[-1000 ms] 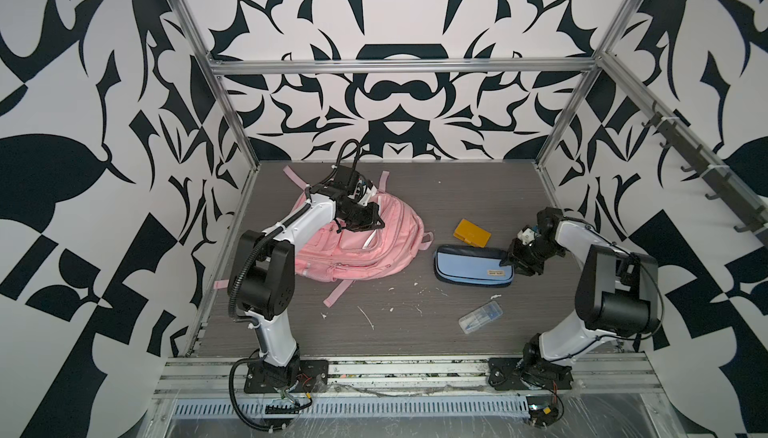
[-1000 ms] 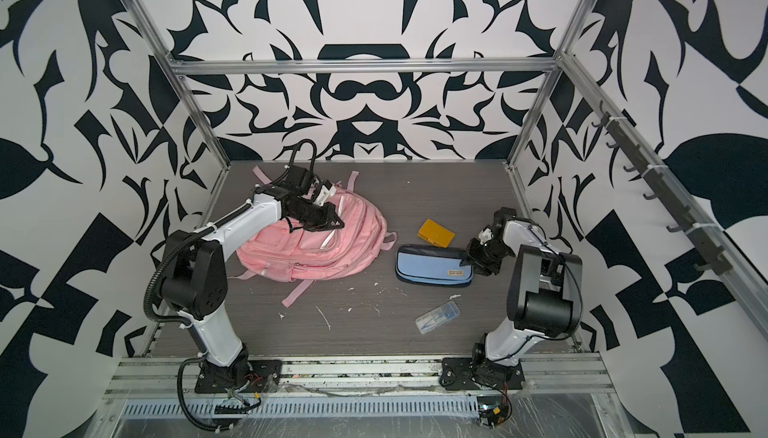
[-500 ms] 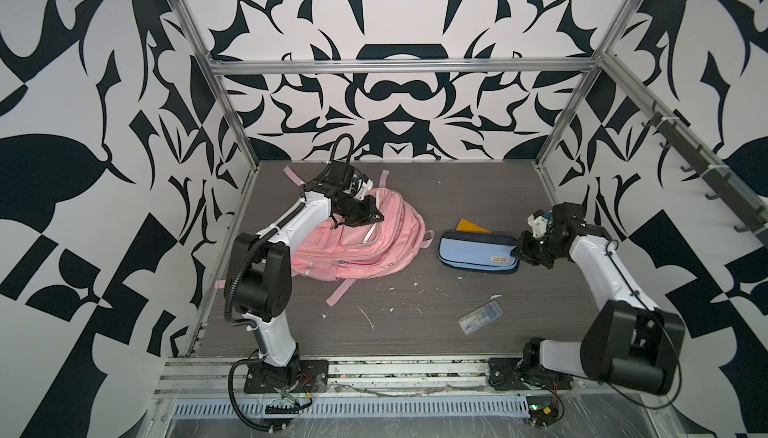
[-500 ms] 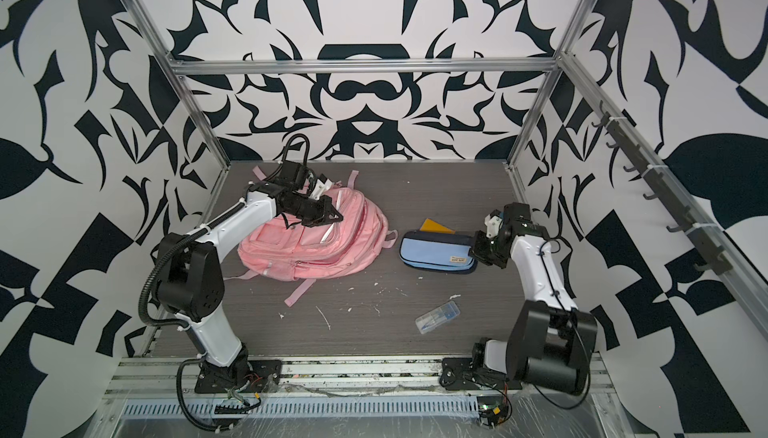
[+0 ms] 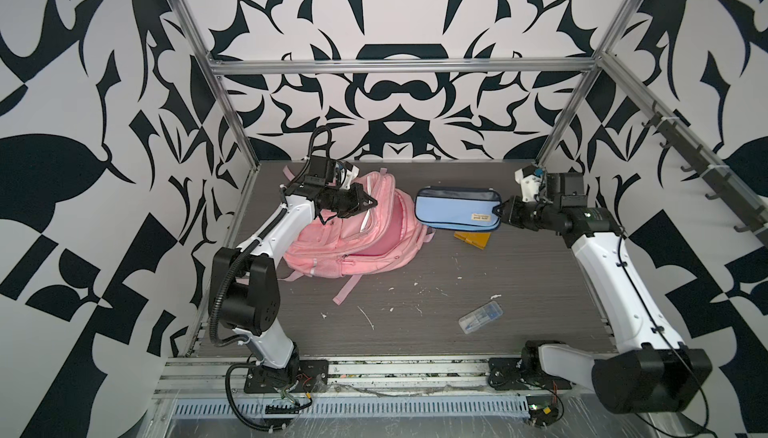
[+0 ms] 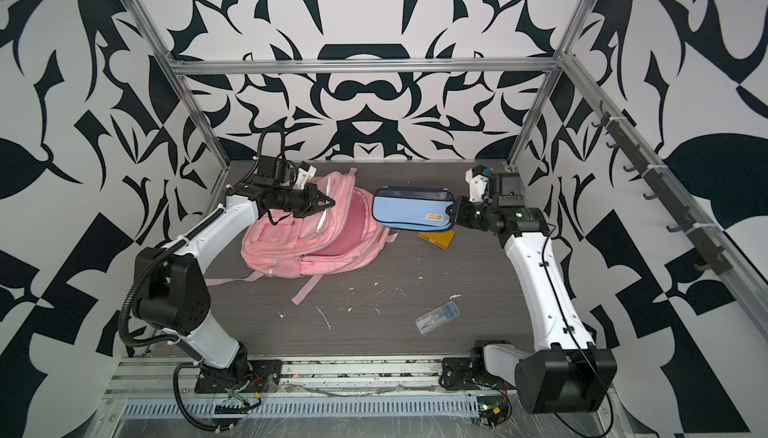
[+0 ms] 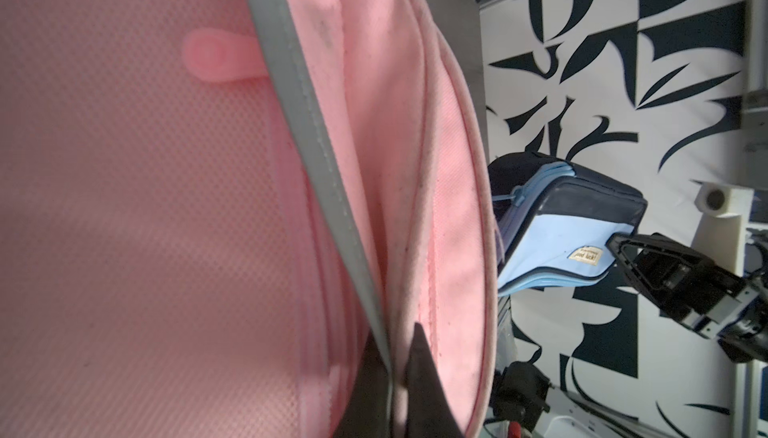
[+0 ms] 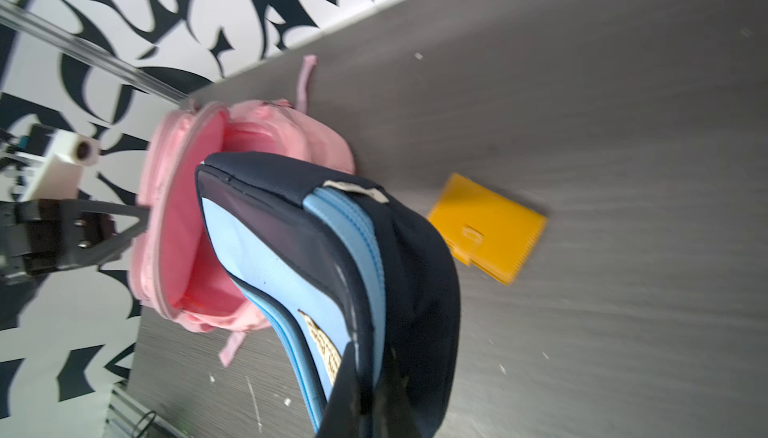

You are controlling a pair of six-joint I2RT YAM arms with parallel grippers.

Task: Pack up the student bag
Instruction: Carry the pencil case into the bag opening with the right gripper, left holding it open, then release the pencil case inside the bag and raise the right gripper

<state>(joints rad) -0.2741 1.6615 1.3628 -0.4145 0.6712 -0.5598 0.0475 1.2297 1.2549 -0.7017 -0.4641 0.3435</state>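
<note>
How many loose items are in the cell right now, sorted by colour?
Pink: 1, student bag
Blue: 1, pencil case
Yellow: 1, wallet
Clear: 1, plastic box
Total: 4

The left arm [image 5: 282,224] and right arm [image 5: 615,286] are showing white shells over their long links, joined by bulky black motor housings and sitting on black base plates [image 5: 286,375] at the front edge of the surface. A ribbed black cable [image 5: 212,311] is looping along the left arm's lower joints, while a thin black wire [image 5: 638,297] is running down the right arm's white shell. The wrists are carrying white camera mounts [image 5: 348,172], and the left gripper [image 5: 372,201] and right gripper [image 5: 500,211] are ending in black triangular open-frame fingers.
</note>
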